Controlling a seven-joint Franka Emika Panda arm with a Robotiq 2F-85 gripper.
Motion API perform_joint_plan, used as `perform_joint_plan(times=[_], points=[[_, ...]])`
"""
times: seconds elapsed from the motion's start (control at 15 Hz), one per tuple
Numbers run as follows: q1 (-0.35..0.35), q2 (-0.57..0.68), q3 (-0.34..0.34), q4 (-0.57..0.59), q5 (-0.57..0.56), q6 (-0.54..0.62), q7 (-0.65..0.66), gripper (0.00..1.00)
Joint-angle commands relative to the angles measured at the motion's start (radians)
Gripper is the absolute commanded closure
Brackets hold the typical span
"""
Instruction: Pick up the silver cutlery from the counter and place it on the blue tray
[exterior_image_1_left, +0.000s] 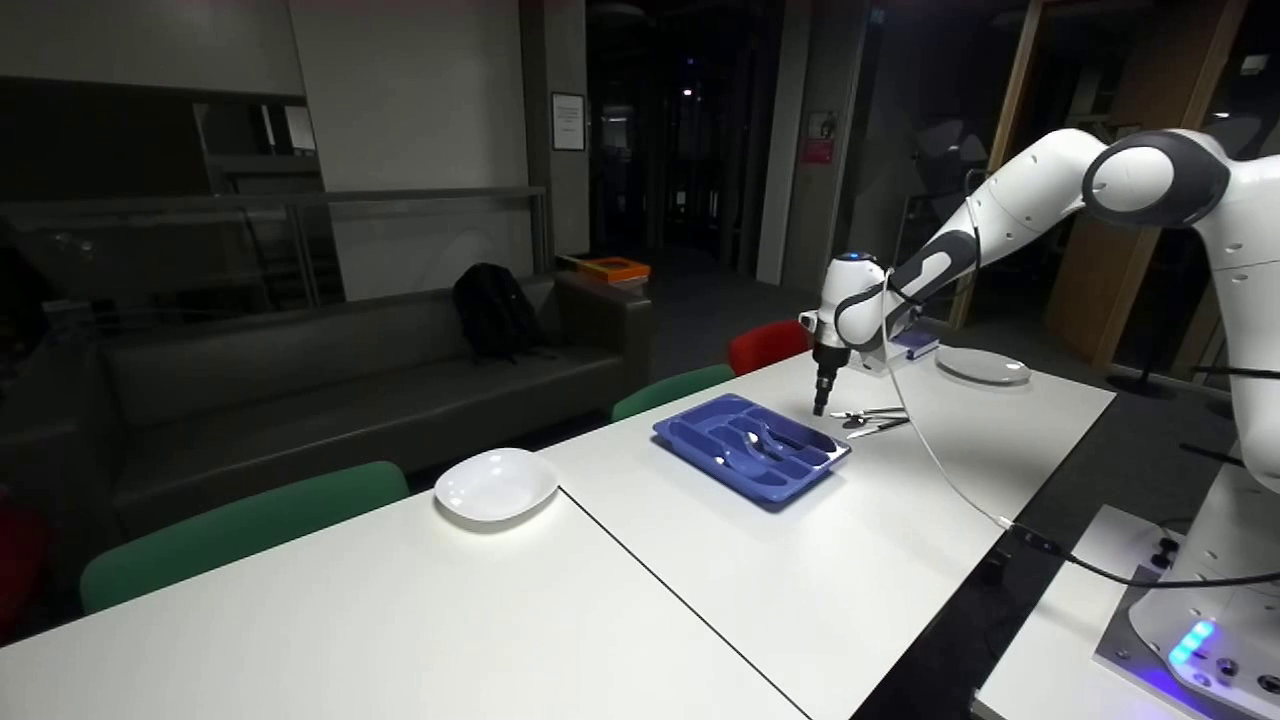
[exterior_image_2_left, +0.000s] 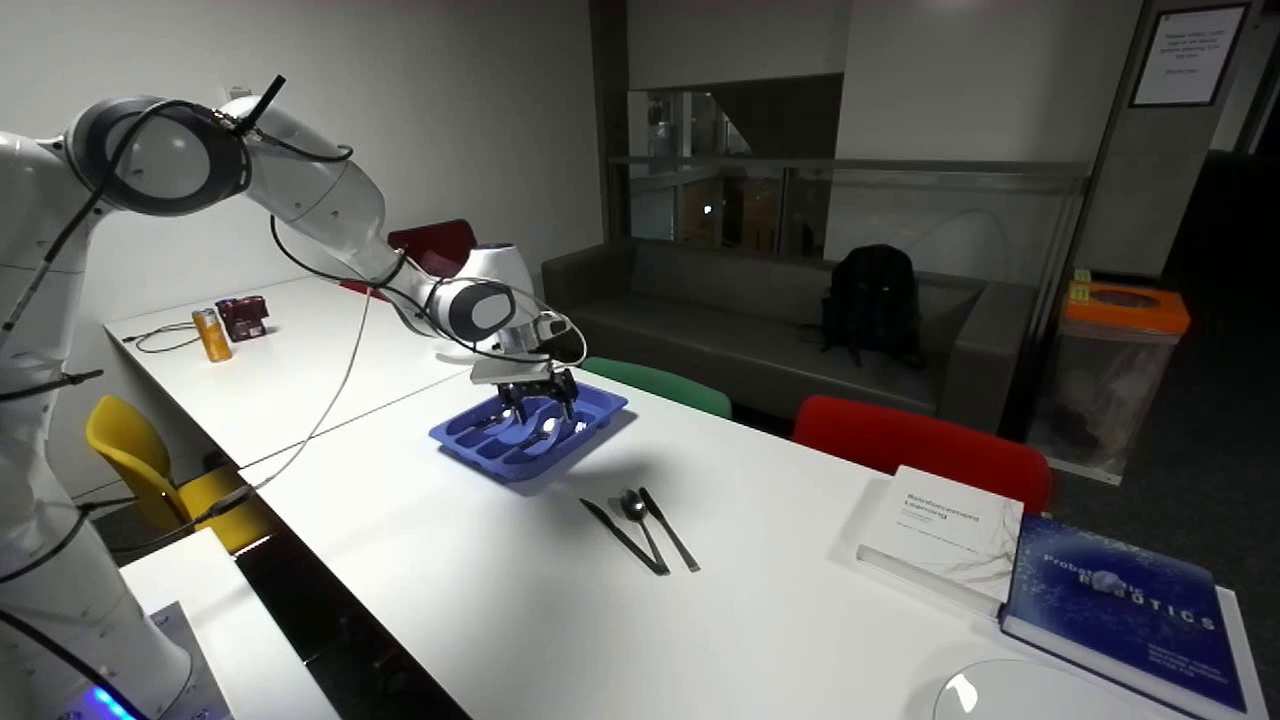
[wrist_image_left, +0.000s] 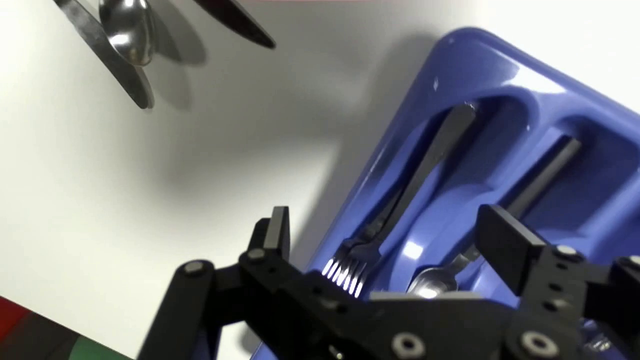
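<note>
Silver cutlery lies on the white counter (exterior_image_2_left: 800, 590): a spoon (exterior_image_2_left: 634, 507) between two knives (exterior_image_2_left: 622, 537) (exterior_image_2_left: 670, 530). The wrist view shows the spoon (wrist_image_left: 129, 32) and both knives (wrist_image_left: 117, 67) (wrist_image_left: 237, 22), partly cut off at its top edge. The blue tray (exterior_image_2_left: 500, 472) has compartments; its rim (wrist_image_left: 480, 47) shows in the wrist view. Inside are two overlapping forks (wrist_image_left: 417, 177) and a spoon (wrist_image_left: 434, 283). My gripper (wrist_image_left: 392, 235) is open and empty, pointing down above the tray's edge; it shows in both exterior views (exterior_image_1_left: 820, 408) (exterior_image_2_left: 543, 411).
A round white plate (exterior_image_1_left: 497, 484) stands beyond the tray, near a seam. Another plate (exterior_image_1_left: 983, 366) and two books (exterior_image_2_left: 940, 535) (exterior_image_2_left: 1120, 605) lie at the opposite end. A cable (exterior_image_1_left: 935, 455) hangs from the arm over the counter. Chairs (exterior_image_2_left: 925, 450) line the edge.
</note>
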Motion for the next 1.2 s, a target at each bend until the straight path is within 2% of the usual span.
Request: perform_joint_plan(times=[0.0, 0.4, 1.13], points=[[-0.127, -0.05, 0.073, -0.07, 0.018, 0.013, -0.251, 0.0], [-0.228, -0.031, 0.077, -0.077, 0.078, -0.002, -0.521, 0.0], [-0.297, 0.003, 0.062, -0.064, 0.179, -0.025, -0.721, 0.0]])
